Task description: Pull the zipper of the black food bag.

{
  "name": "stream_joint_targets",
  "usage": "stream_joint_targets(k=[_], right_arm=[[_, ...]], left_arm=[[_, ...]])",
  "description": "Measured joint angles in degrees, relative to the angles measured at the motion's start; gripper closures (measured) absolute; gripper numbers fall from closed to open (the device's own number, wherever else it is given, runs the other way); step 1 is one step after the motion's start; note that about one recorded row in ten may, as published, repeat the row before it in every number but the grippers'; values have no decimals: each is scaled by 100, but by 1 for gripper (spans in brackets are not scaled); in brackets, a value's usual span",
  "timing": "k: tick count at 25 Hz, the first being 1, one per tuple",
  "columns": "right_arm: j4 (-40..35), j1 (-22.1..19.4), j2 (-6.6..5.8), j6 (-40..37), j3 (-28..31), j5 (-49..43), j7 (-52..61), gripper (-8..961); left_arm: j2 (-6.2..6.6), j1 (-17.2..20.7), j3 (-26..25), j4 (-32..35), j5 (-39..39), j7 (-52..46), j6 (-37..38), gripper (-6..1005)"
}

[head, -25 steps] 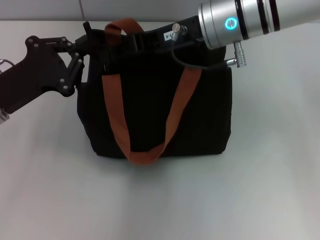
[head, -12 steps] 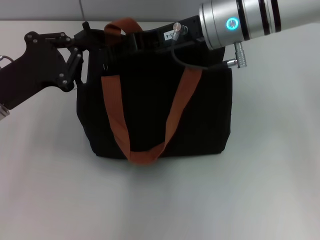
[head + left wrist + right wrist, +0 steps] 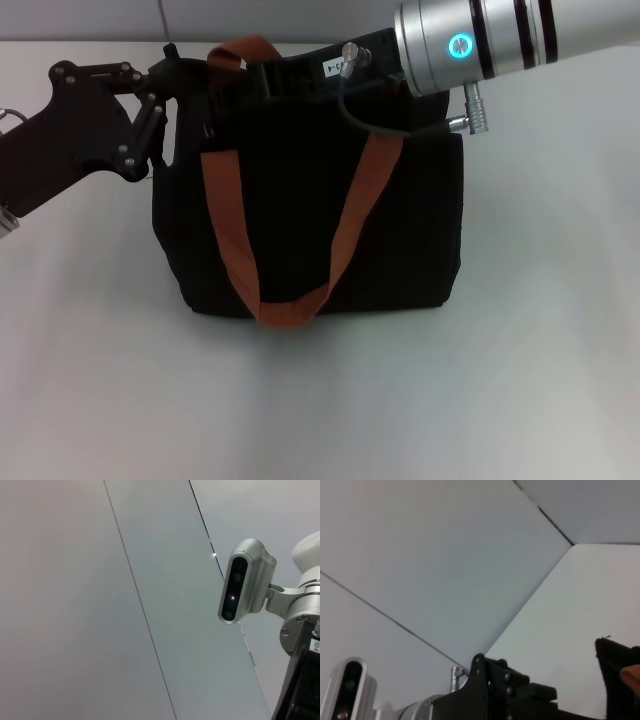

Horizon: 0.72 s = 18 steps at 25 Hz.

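The bag, a boxy black fabric tote with a flat orange-brown webbing strap looping down its front face, stands upright on the smooth white table; its interior and any contents are not visible. The left gripper is at the bag's top left corner and the right gripper, on a silver cylindrical arm, reaches across the top edge, the left claw nearly closed, but how far the right claw is open cannot be determined. The zipper is not visible along the top edge.
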Motion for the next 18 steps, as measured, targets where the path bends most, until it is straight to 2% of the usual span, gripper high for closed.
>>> stream_joint_targets(k=[18], right_arm=[[0,18,0,81,-38,-38,-23,679]], left_arm=[[0,-9,7,5,-39,0,18,975]])
